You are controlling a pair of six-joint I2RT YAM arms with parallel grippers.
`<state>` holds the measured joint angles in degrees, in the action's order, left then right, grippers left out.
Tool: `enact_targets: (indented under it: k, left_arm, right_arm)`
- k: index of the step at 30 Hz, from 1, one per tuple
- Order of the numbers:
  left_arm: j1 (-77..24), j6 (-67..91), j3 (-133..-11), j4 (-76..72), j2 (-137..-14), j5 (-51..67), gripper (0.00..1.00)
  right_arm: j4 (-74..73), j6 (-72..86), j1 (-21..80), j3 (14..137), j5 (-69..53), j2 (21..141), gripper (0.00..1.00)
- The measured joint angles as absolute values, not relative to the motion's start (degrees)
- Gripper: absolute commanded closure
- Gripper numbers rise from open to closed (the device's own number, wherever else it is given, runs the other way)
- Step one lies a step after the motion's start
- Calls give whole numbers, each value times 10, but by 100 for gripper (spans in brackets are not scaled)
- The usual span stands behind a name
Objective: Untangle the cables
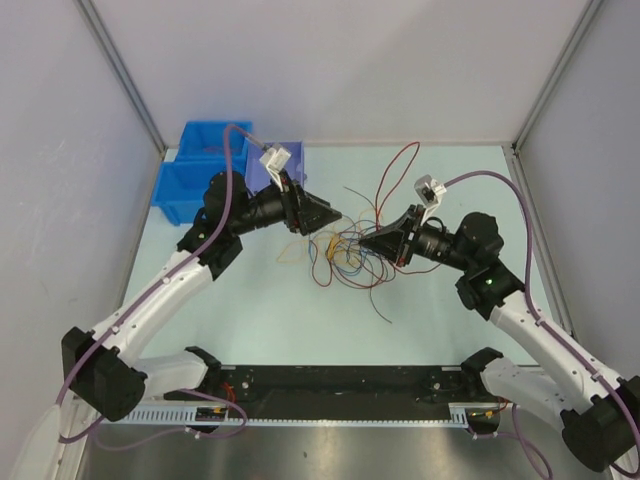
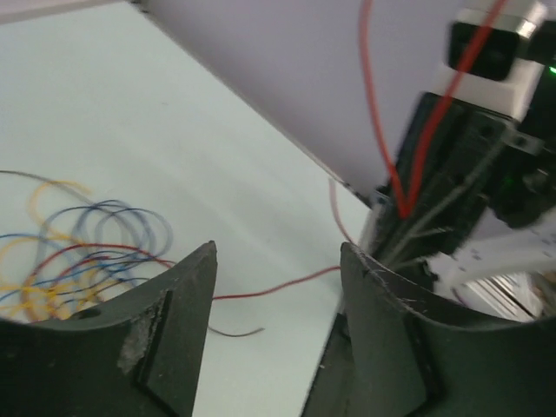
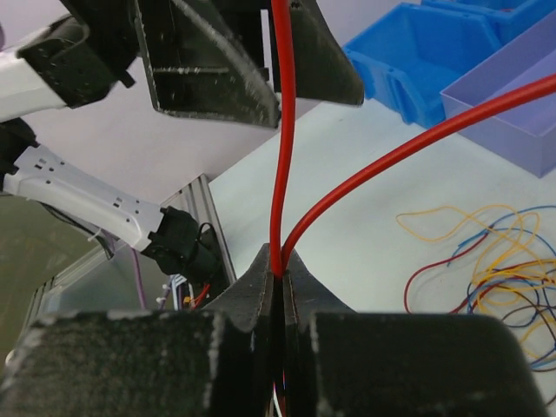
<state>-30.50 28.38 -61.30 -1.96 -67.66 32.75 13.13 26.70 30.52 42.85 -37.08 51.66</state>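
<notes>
Pinches, in fully closed right tool [image 3: 280,271], thin red flexible wire [image 3: 284,130] rising in a loop away from gap of part-open, empty left tool [image 2: 278,254] facing it nearby.

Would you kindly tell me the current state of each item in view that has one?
left gripper: open, holding nothing.
right gripper: shut on the red cable.
red cable: pinched, rising from the jaws.
other cables: tangled in a loose pile.
blue bins: upright, open-topped.
</notes>
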Motion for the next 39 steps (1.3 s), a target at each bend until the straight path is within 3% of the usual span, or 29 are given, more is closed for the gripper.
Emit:
enact_targets:
  k: [6, 13, 19, 24, 27, 31, 33, 34, 35, 36, 38, 39]
  left_arm:
    - [-307, 328, -573, -135, -664, 440, 43]
    - [-317, 363, -570, -216, -670, 487, 46]
    - [-349, 354, -589, -195, -707, 486, 46]
    - [-368, 335, -615, -155, -732, 465, 52]
    - [-376, 331, -621, -151, -744, 455, 63]
    - [-387, 330, -627, -148, -753, 450, 100]
    - [-393, 328, -635, -143, -754, 449, 100]
    - [-396, 326, -637, -139, -754, 445, 100]
    - [-397, 325, -640, -135, -754, 441, 100]
    - [-399, 324, -641, -130, -754, 433, 100]
    - [-400, 315, -644, -118, -753, 413, 100]
    - [-400, 308, -647, -103, -753, 395, 100]
  right_arm:
    - [138, 267, 303, 449, -426, 550, 100]
    - [140, 267, 312, 449, -444, 573, 100]
    - [141, 267, 326, 451, -445, 579, 100]
    - [147, 267, 333, 456, -445, 579, 100]
    - [150, 267, 336, 457, -445, 579, 100]
    - [145, 266, 337, 457, -444, 580, 100]
    - [141, 262, 337, 457, -439, 580, 100]
    - [141, 261, 337, 457, -438, 580, 97]
    - [141, 259, 337, 457, -437, 579, 64]
    - [139, 258, 337, 457, -433, 578, 40]
    - [135, 256, 338, 457, -423, 577, 6]
    - [128, 249, 340, 457, -407, 574, 0]
